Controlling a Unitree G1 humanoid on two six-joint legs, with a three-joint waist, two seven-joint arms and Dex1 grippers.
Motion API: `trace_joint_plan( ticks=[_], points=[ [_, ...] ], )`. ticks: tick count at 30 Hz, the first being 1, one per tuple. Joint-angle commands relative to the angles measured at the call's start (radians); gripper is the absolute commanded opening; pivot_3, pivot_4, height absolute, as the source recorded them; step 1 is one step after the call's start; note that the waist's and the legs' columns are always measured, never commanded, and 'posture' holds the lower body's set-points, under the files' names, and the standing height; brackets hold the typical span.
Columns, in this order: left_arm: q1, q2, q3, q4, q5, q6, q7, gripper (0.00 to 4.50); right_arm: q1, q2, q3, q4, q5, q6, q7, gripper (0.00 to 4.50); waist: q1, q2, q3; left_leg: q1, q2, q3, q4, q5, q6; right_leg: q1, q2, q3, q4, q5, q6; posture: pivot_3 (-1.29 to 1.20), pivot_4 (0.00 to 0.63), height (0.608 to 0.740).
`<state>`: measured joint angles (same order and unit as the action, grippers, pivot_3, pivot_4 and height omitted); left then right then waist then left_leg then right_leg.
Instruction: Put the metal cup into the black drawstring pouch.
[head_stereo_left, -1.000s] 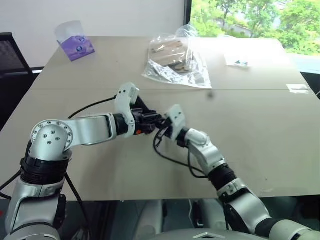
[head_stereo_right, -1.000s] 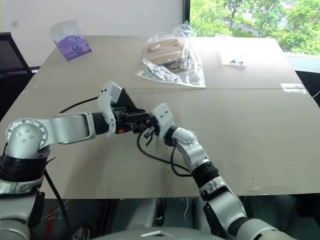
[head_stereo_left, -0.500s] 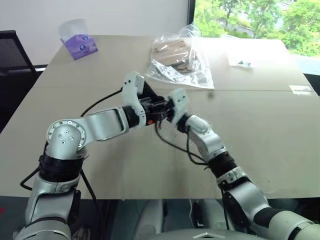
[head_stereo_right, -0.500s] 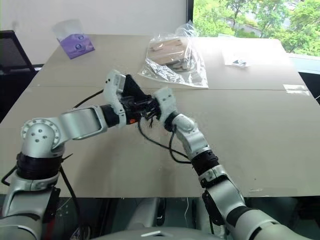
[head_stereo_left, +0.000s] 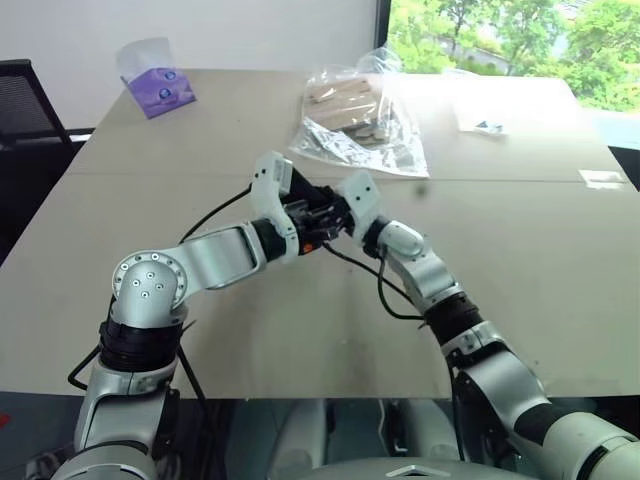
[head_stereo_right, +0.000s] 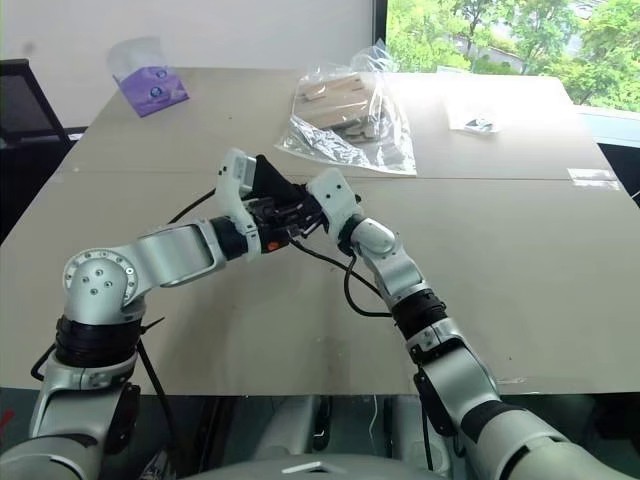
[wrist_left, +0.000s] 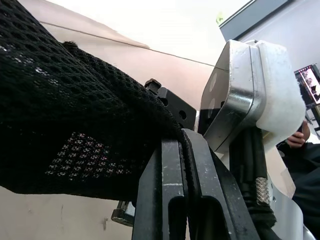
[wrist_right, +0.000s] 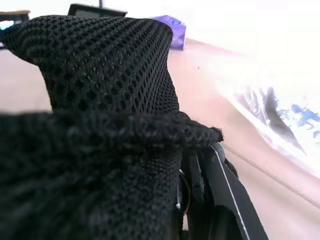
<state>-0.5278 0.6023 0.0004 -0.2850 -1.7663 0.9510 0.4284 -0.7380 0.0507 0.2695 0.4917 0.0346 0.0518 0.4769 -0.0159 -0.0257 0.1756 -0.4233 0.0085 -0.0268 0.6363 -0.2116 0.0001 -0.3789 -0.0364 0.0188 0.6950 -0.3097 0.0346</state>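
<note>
Left wrist view: left pincer (wrist_left: 186, 200) clamped on black drawstring pouch (wrist_left: 75, 120).

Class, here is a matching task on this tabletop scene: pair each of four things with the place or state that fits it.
Things:
1. black drawstring pouch
2. clear bag of wooden blocks
3. purple tissue pack
4. left pincer

Places or states:
A. lying at the far middle of the table
B. shut on mesh fabric
C. held up between the two arms, above the table
D. at the table's far left corner

Pairs: 1-C, 2-A, 3-D, 4-B
</note>
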Motion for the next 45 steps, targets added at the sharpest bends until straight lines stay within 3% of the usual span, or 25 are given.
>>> trace_joint_plan(
  ticks=[1, 6, 10, 13, 18, 25, 33, 37, 45],
  points=[
    [-0.023, -0.027, 0.026, -0.01, -0.029, -0.021, -0.066, 0.0, 0.004, 0.011, 0.099, -0.121, -0.032, 0.048, 0.088, 1.5, 0.001, 0.0, 0.0, 0.0, 0.0, 0.0, 0.0, 0.0, 0.0, 0.0, 0.0, 0.0, 0.0, 0.0, 0.0, 0.0, 0.15, 0.74],
    [-0.01, -0.018, 0.06, 0.045, -0.007, -0.015, -0.103, 0.0, 0.027, -0.031, 0.087, -0.299, -0.012, 0.246, 0.123, 3.92, 0.001, 0.0, 0.0, 0.0, 0.0, 0.0, 0.0, 0.0, 0.0, 0.0, 0.0, 0.0, 0.0, 0.0, 0.0, 0.0, 0.15, 0.74],
    [-0.018, -0.006, 0.08, 0.106, 0.032, -0.003, -0.146, 0.0, 0.014, -0.076, 0.041, -0.472, 0.072, 0.457, 0.186, 3.92, 0.001, 0.0, 0.0, 0.0, 0.0, 0.0, 0.0, 0.0, 0.0, 0.0, 0.001, 0.0, 0.0, 0.0, 0.0, 0.0, 0.15, 0.74],
    [-0.039, 0.001, 0.093, 0.148, 0.059, 0.006, -0.186, 0.0, 0.014, -0.138, 0.035, -0.577, 0.084, 0.517, 0.218, 4.44, 0.002, 0.0, 0.0, 0.0, -0.001, 0.0, 0.001, 0.0, 0.0, 0.0, 0.001, -0.001, 0.0, 0.0, 0.0, 0.0, 0.15, 0.74],
    [-0.09, 0.027, 0.113, 0.226, 0.118, 0.044, -0.257, 0.0, 0.031, -0.213, -0.026, -0.752, 0.153, 0.666, 0.22, 4.44, 0.003, 0.0, 0.0, -0.002, -0.001, -0.002, 0.001, 0.0, 0.0, -0.001, 0.001, -0.003, 0.0, 0.0, 0.0, 0.0, 0.15, 0.74],
    [-0.156, 0.072, 0.136, 0.341, 0.269, 0.097, -0.416, 0.0, 0.1, -0.259, -0.221, -0.865, 0.338, 0.816, 0.193, 4.44, 0.002, 0.0, 0.0, -0.003, -0.001, -0.003, 0.001, 0.0, 0.0, -0.001, 0.002, -0.004, 0.0, 0.0, 0.0, 0.0, 0.15, 0.74],
    [-0.2, 0.127, 0.146, 0.388, 0.411, 0.164, -0.6, 0.0, 0.188, -0.22, -0.173, -0.771, 0.295, 0.722, 0.094, 4.44, -0.011, 0.0, 0.0, -0.004, -0.002, -0.001, 0.001, 0.0, 0.0, -0.002, 0.002, -0.003, 0.0, 0.0, 0.0, 0.0, 0.15, 0.74],
    [-0.185, 0.191, 0.139, 0.326, 0.484, 0.205, -0.728, 0.0, 0.21, -0.314, -0.023, -0.673, 0.131, 0.559, 0.108, 4.44, -0.019, 0.0, 0.0, -0.004, -0.002, -0.002, 0.001, 0.0, 0.0, -0.002, 0.003, -0.003, 0.0, 0.0, 0.0, 0.0, 0.15, 0.74],
    [-0.103, 0.279, 0.081, 0.234, 0.704, 0.187, -0.886, 0.0, 0.234, -0.309, 0.1, -0.526, 0.034, 0.356, 0.137, 4.44, -0.025, 0.001, 0.0, -0.004, -0.001, -0.001, 0.001, 0.0, 0.0, -0.003, 0.003, -0.002, 0.0, 0.0, 0.0, 0.0, 0.15, 0.74]
  ],
)
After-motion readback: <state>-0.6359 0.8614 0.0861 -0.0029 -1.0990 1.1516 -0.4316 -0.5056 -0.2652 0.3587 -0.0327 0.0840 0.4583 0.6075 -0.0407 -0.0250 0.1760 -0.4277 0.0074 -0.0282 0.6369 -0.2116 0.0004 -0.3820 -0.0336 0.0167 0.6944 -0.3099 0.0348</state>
